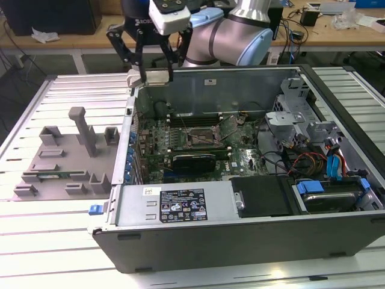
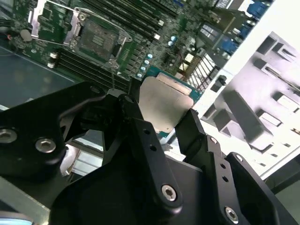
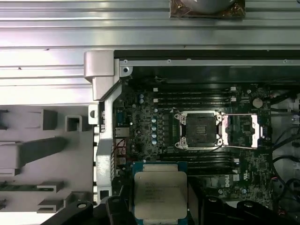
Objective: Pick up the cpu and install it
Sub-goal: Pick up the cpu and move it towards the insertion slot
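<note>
My gripper (image 1: 155, 73) is shut on the cpu (image 1: 157, 77), a flat silver-topped square chip, holding it in the air above the far-left corner of the open computer case in the exterior view. In both wrist views the cpu (image 2: 164, 105) (image 3: 160, 192) sits clamped between the black fingers (image 2: 140, 131) by its edges. The black-framed motherboard socket (image 1: 201, 139) (image 3: 199, 130) (image 2: 98, 37) lies open and bare inside the case, its metal load plate (image 3: 241, 131) swung up beside it. The chip is well short of the socket, nearer the case wall.
A grey plastic fixture (image 1: 66, 156) with upright blocks lies on the slatted table at the exterior view's left. The case (image 1: 240, 238) holds memory slots, cables (image 1: 313, 159), drive bays and a power supply. Its metal walls rise around the board.
</note>
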Controlling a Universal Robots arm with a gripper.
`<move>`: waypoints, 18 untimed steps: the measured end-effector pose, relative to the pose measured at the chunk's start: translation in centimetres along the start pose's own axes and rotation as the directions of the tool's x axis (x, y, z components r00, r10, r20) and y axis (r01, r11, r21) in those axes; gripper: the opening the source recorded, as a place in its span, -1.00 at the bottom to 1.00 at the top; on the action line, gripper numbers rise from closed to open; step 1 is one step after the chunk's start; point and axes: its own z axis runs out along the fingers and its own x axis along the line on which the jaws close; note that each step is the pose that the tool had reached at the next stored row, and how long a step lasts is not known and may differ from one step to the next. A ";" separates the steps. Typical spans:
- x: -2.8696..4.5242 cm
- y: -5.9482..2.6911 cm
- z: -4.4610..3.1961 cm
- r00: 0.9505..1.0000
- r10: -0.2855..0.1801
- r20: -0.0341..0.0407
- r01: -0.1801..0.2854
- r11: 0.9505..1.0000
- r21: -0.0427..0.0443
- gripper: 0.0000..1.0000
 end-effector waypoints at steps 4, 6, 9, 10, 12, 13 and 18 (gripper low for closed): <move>-1.86 0.04 0.14 1.000 0.000 -0.002 0.000 1.000 0.000 0.09; -2.57 0.05 0.27 1.000 0.000 -0.005 0.000 1.000 0.000 0.09; -2.59 0.05 0.27 1.000 0.000 -0.005 0.000 1.000 0.000 0.09; -2.60 0.05 0.37 1.000 0.000 -0.004 0.000 1.000 0.000 0.09; -2.68 0.04 0.80 1.000 0.000 -0.005 0.000 1.000 -0.002 0.09; -2.74 0.03 0.99 1.000 0.000 -0.005 0.000 1.000 -0.002 0.09; -3.99 0.01 2.35 1.000 0.001 -0.006 -0.001 1.000 -0.011 0.09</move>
